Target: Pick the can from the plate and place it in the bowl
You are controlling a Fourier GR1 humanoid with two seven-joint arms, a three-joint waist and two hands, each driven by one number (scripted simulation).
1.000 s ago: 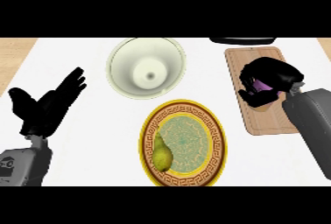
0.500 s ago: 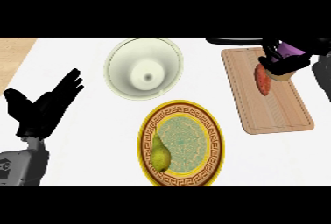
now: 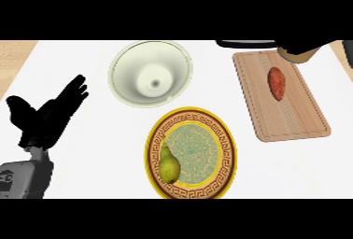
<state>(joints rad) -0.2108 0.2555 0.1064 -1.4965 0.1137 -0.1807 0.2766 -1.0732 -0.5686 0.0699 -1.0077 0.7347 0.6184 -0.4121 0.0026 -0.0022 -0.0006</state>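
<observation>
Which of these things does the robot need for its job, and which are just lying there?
For the job:
bowl; plate; right hand at the top edge, over a tan thing that may be the can.

Just lying about:
pear on the plate; cutting board; orange-red vegetable on it; left hand, resting open at the left.

— How does the left hand (image 3: pixel 48 114) stand?
— It rests open at the view's left, fingers straight and spread upward, thumb out to the side, above its grey forearm (image 3: pixel 24 179) in the lower corner.
— And the right hand (image 3: pixel 301 46)?
— Only a black part shows, at the top right edge.
</observation>
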